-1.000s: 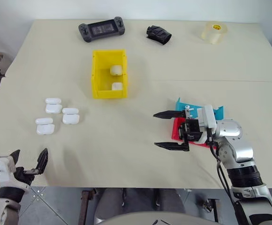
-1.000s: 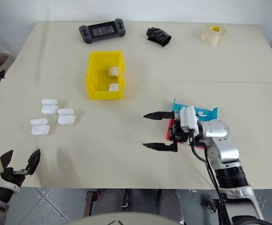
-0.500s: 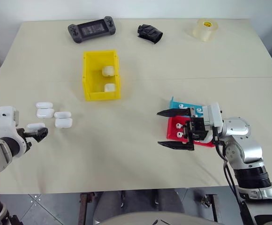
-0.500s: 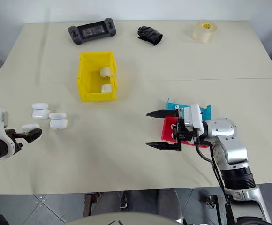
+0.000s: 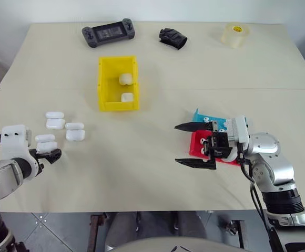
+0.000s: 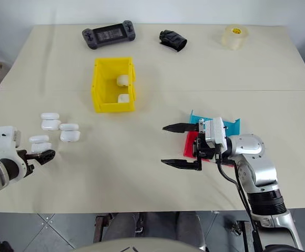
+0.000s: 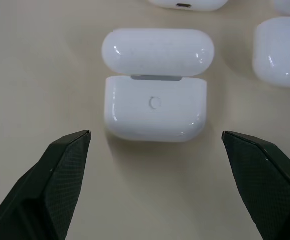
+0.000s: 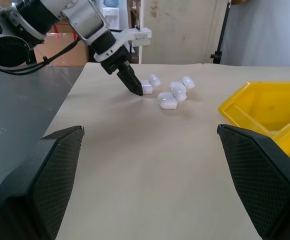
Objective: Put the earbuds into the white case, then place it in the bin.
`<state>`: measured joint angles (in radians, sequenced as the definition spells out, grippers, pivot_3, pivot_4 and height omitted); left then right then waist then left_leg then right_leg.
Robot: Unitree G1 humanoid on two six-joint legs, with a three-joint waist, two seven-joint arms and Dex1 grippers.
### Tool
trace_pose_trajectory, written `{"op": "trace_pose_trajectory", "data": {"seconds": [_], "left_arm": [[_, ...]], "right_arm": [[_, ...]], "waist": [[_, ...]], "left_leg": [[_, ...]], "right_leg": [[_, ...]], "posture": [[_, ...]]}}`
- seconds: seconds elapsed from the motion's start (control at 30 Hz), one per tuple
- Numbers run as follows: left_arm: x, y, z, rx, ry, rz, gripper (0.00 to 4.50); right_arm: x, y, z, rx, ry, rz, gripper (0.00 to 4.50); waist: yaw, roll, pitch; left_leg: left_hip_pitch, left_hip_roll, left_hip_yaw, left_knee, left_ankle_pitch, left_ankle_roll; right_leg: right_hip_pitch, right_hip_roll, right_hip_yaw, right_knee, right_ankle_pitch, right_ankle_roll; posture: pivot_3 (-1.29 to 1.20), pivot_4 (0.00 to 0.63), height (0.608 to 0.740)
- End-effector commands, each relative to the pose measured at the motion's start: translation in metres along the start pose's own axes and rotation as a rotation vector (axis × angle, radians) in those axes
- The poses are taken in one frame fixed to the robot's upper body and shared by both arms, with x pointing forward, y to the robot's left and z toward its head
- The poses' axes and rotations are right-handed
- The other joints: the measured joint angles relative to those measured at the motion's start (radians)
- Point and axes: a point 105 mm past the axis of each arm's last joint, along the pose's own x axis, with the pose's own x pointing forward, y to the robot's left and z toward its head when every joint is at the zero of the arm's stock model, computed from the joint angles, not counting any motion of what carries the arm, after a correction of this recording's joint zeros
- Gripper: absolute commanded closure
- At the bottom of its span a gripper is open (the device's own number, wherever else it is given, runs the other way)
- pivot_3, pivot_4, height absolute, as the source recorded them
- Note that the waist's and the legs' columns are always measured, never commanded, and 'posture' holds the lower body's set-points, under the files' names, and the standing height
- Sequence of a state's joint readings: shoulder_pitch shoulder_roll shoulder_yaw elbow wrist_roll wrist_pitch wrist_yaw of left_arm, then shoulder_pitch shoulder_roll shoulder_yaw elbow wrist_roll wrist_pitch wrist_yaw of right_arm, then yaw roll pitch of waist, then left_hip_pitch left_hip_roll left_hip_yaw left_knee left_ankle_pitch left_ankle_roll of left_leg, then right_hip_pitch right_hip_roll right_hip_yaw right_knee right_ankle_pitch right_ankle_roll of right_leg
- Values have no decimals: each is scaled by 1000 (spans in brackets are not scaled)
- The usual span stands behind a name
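Note:
Three white cases with lids open lie at the table's left; the nearest one [image 5: 46, 143] [image 7: 155, 107] sits just ahead of my left gripper [image 5: 49, 154] [image 7: 155, 136], which is open, its fingertips on either side of the case and short of it. Tiny white earbuds [image 5: 207, 120] lie in a blue tray [image 5: 200, 115] and a red tray [image 5: 196, 145], mostly hidden behind my right gripper [image 5: 176, 144]. That gripper hovers open and empty, pointing left. The yellow bin [image 5: 101, 84] stands at centre left with two white cases [image 5: 125, 79] inside.
Along the far edge sit a black game controller [image 5: 108, 33], a crumpled black object [image 5: 173, 38] and a roll of clear tape [image 5: 234, 34]. Bare table lies between the cases and the trays.
My left gripper came from over the table's front left corner, tipped down and moved forward to the nearest case. The right gripper stayed put. The camera shifted slightly.

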<state>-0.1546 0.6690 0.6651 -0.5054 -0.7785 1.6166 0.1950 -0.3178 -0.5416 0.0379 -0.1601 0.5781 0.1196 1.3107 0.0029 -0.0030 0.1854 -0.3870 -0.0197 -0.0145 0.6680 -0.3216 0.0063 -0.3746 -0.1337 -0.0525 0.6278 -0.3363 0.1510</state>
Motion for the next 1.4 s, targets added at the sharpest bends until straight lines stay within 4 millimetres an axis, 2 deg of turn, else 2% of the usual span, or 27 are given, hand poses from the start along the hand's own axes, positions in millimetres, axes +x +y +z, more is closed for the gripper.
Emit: {"op": "trace_pose_trajectory", "data": {"seconds": [0.03, 0.13, 0.27, 0.37, 0.47, 0.5, 0.7, 0.77, 0.83, 0.93, 1.03, 1.13, 1.27, 1.4], "left_arm": [[3, 4, 9, -2, -8, 28, 34], [7, 5, 13, -17, -7, 36, 34], [13, 6, 5, -33, 35, 32, 34], [12, 7, 2, -8, 52, 42, 611], [12, 10, 0, 1, 67, 45, 1533], [12, 11, -1, 3, 70, 44, 1663], [2, 18, -3, 67, 54, 42, 1663], [-7, 17, 5, 119, -58, -35, 1663], [-15, 18, 1, 149, -85, -99, 1663], [-31, 7, 10, 225, -250, -276, 1663], [-31, 11, -5, 326, -214, -306, 1663], [-35, -4, -3, 396, -296, -409, 1663], [-59, -55, 5, 499, -546, -768, 1663], [-62, -75, 9, 495, -669, -934, 1663]], "right_arm": [[3, 2, 12, -38, -25, 26, 0], [2, 1, 12, -43, -23, 24, 0], [3, 0, 12, -49, -28, 8, 0], [3, 0, 12, -51, -29, 3, 0], [3, 0, 11, -53, -33, -7, 0], [4, 0, 11, -54, -34, -10, 0], [3, -2, 10, -57, -34, -20, 0], [2, -3, 10, -58, -31, -28, 0], [1, -4, 10, -59, -29, -34, 0], [0, -6, 9, -58, -26, -40, 0], [-1, -7, 9, -58, -23, -42, 0], [-2, -8, 9, -58, -19, -42, 0], [-5, -9, 10, -64, -8, -46, 0], [-11, -12, 12, -75, 16, -65, 0]], "waist": [[-1, 0, 0], [-3, 0, 0], [-7, 0, 0], [-6, 0, 0], [-7, 0, 0], [-8, 0, 0], [-12, 0, 0], [-19, 0, 0], [-25, 0, 0], [-25, 0, 0], [-18, 0, 0], [-9, 1, 0], [-3, 1, 0], [-4, 1, 0]], "left_leg": [[0, 0, 0, 0, 0, 0], [0, 0, 0, 0, 0, 0], [0, 0, 1, -1, 0, 0], [0, 1, 1, -1, 0, 0], [0, 1, 1, -1, 0, 0], [1, 1, 1, -1, 0, 0], [1, 1, 2, -2, 0, 0], [1, 2, 3, -2, 0, 0], [1, 2, 3, -4, 0, 0], [0, 2, 3, -3, 0, -1], [0, 2, 3, -3, -1, -1], [0, 2, 4, -3, -1, -1], [0, 2, 4, -3, -1, -1], [0, 2, 4, -2, -1, -1]], "right_leg": [[0, 0, 0, 0, 0, 0], [0, 0, 0, 0, 0, 0], [-1, 1, 0, 0, 0, 0], [0, 1, 0, 0, 0, 0], [0, 1, 0, 0, 0, 0], [0, 1, 0, 0, 0, 0], [-1, 1, 1, 0, 0, 0], [-1, 1, 1, -1, 0, 0], [-1, 1, 1, -1, 0, -1], [-1, 1, 0, -3, -1, -1], [0, 0, 0, -7, -1, -2], [0, -1, 1, -7, -1, -2], [0, -2, 1, -7, -1, -2], [0, -1, 0, -7, -1, -2]], "posture": [[0, 150, 740], [0, 150, 740], [0, 150, 740], [0, 150, 740], [0, 150, 740], [0, 150, 740], [0, 150, 740], [0, 150, 740], [0, 150, 740], [0, 150, 740], [0, 150, 740], [0, 150, 740], [0, 150, 740], [0, 150, 740]]}}
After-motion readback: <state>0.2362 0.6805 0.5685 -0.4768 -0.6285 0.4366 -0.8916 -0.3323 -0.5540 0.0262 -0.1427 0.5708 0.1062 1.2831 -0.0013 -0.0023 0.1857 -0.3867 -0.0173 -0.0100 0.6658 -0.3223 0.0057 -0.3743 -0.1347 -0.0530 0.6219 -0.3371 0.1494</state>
